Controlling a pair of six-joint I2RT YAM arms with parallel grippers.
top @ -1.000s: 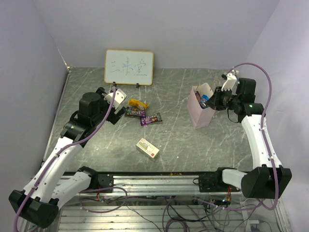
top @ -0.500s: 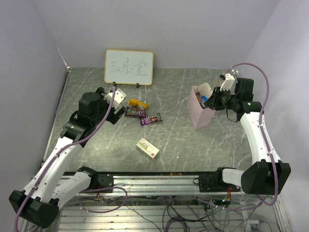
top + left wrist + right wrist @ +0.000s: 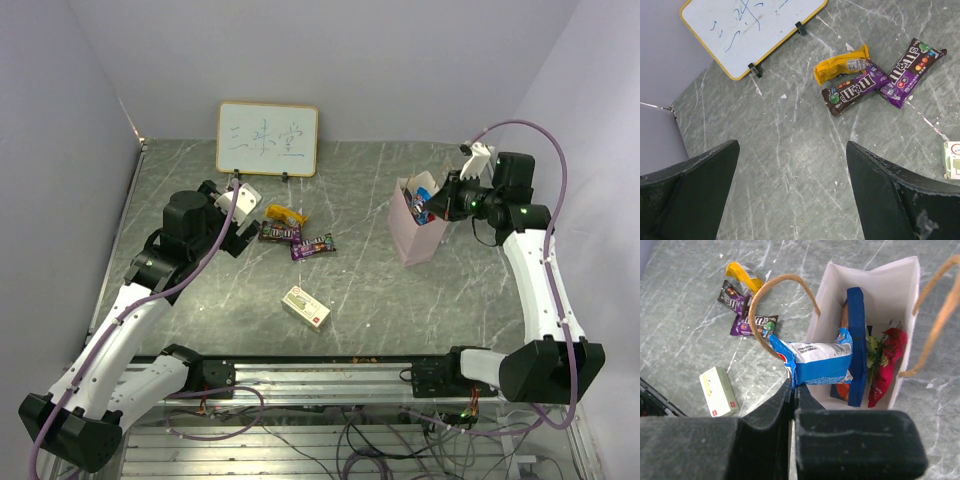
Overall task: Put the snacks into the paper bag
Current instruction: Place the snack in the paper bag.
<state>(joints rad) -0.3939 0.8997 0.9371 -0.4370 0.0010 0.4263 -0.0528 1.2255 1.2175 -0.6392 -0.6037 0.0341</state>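
Observation:
The pale pink paper bag stands open at the right. My right gripper is shut on the corner of a blue-white packet and holds it across the bag's mouth, by one handle. In the top view this gripper is just right of the bag's top. Inside the bag are a dark blue packet and a pink wrapper. Orange, brown and purple wrappers lie together on the table. My left gripper is open and empty above bare table beside them.
A white writing board stands at the back left. A small white-green box lies near the front middle, and also shows in the right wrist view. The three wrappers lie left of centre. Walls close in the left and right sides.
My right wrist has shifted a little up and toward the back, still holding the blue-white packet at the bag's mouth. The left arm has not moved.

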